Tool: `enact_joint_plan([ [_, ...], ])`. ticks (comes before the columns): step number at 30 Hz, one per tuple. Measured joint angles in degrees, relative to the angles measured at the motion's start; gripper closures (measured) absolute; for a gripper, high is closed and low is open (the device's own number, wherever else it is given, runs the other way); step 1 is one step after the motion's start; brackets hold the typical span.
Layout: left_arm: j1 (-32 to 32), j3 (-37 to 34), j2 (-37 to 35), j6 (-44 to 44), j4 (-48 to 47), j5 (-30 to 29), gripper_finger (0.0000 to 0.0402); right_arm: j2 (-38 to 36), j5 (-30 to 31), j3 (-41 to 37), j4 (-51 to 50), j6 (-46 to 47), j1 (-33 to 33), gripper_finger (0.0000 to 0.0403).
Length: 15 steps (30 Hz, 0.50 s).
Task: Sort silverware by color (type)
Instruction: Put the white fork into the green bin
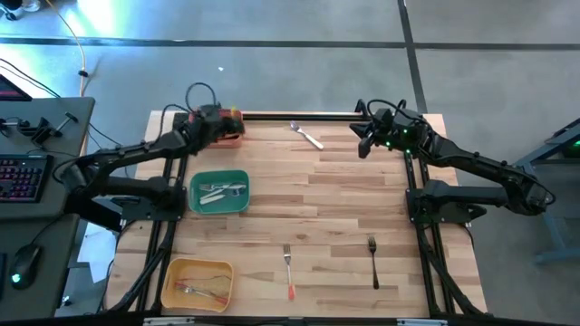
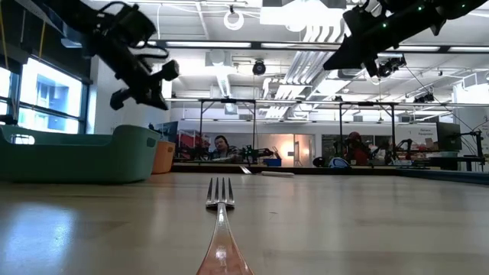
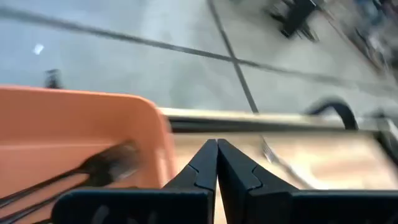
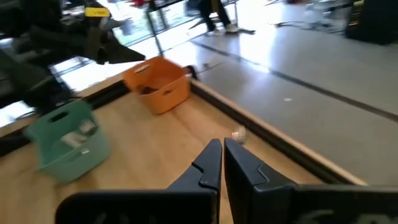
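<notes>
My left gripper (image 1: 231,127) (image 3: 216,149) is shut with nothing in it, hovering at the orange bin (image 1: 234,139) (image 3: 74,137) at the table's far left. Black forks (image 3: 93,168) lie in that bin. A white-handled piece of silverware (image 1: 306,134) (image 4: 238,132) lies flat on the table near the far edge. An orange-handled fork (image 1: 288,270) (image 2: 220,191) and a black fork (image 1: 372,261) lie flat near the front edge. My right gripper (image 1: 362,140) (image 4: 222,149) is shut and empty, raised over the far right of the table.
A green bin (image 1: 217,192) (image 4: 65,140) with white-handled silverware stands left of centre. A yellow bin (image 1: 198,282) holding orange-handled pieces sits at the front left. The middle of the wooden table (image 1: 344,199) is bare. People sit at desks beyond the table.
</notes>
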Motion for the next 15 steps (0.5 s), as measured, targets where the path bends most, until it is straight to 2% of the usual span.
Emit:
enact_joint_plan([
  [4, -7.6, 0.0, -1.3, 5.8, 0.0, -4.3, 0.0401, 0.0, -5.9, 0.0, 0.0, -0.6, 0.0, 0.0403],
  [6, -9.9, 0.0, -1.7, 9.1, -0.5, -4.7, 0.0401, 0.2, -6.2, 0.0, 0.8, -0.2, 0.0, 0.0403],
  [9, -11.0, 0.0, -2.5, 12.7, -3.1, -0.7, 0.0401, 3.1, -4.0, 0.0, 9.0, 5.9, 0.0, 0.0403],
  [13, -10.2, -1.7, -3.9, 17.4, -3.0, 4.7, 0.0401, 9.4, -3.9, 0.1, 23.2, 13.2, 1.5, 0.0403],
  [15, -9.9, -3.8, -4.6, 18.0, -1.5, 5.4, 0.0401, 13.3, -3.9, 1.2, 24.9, 13.9, 2.4, 0.0403],
])
